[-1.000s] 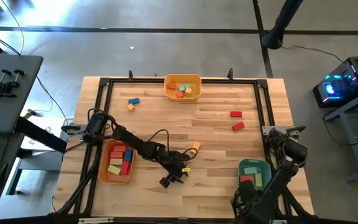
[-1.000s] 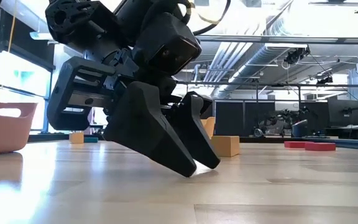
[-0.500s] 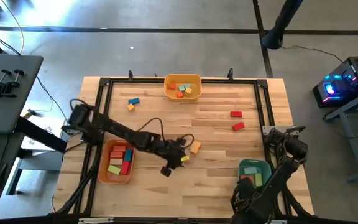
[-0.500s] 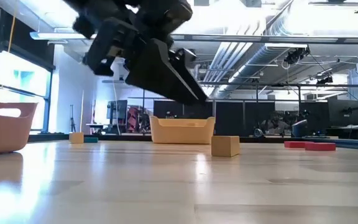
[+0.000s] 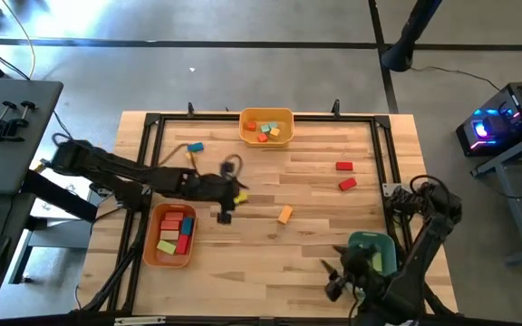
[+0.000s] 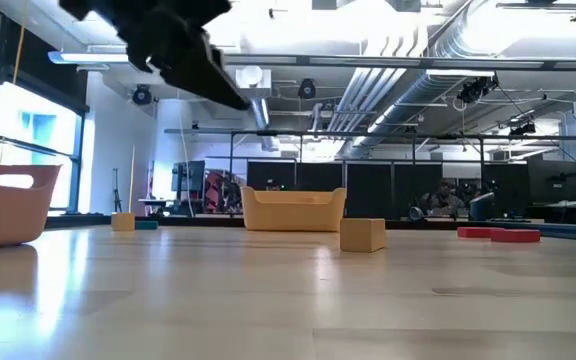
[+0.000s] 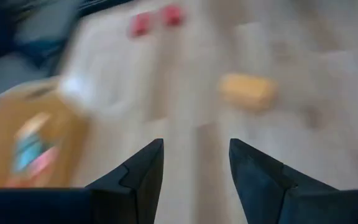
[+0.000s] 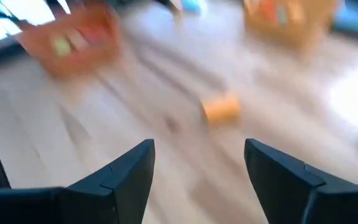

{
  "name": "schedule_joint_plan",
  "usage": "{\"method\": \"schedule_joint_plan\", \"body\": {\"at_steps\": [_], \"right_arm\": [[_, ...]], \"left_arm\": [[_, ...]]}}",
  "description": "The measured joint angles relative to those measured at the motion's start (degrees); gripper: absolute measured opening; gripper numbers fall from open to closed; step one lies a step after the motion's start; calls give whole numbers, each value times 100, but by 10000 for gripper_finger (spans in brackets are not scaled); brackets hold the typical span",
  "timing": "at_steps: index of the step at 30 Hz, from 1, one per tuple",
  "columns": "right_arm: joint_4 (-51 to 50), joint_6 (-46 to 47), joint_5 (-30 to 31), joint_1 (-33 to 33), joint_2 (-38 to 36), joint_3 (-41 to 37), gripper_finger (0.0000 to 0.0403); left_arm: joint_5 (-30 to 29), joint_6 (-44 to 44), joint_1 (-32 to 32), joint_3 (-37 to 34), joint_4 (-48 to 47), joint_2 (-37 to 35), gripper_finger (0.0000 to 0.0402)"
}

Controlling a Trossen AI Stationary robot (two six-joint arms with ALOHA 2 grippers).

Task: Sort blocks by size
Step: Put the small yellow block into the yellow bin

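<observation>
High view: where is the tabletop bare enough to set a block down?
Bare wood lies between the orange bin and the teal bin, and between the orange block and the two red blocks. It's crowded where the left gripper hangs.

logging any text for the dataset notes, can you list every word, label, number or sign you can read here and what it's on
None: no word, number, label or sign can be read in any view.
The blocks, such as the orange block lying alone on the table, show plain faces.
The orange bin, the yellow bin and the teal-green bin show no markings.
Room fixtures in the low view are too small to show any text.
Both wrist views are blurred.
</observation>
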Motion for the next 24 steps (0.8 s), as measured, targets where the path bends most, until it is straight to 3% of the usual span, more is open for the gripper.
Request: {"method": "schedule_joint_plan", "body": {"at_steps": [2,5,8,12,17,20,24], "right_arm": [[228,-362,618,-107,4,-114,245],[678,-847,1028,-363,4,-431,245],[1328,-1148,1195,-716,11,-939,245],[2583,-1670,1023,-1215,11,-1686,245],[4524,-3311,988,-1697,15,-2413,245],[5346,-4148,620,-1911,15,-2681,245],[6192,-4886,527,-2077,15,-2982,245]], "left_arm": [[-694,-328,132,-208,-21,-247,170],[-1795,-817,466,-256,-761,-409,170],[-2189,-1337,995,-110,-1918,-413,170],[-1959,-1615,1763,-64,-2874,-411,180],[-981,-1675,2634,-62,-3445,-410,210],[-483,-1776,3000,-61,-3827,-410,235],[-393,-1962,3307,-282,-3968,-409,275]]}}
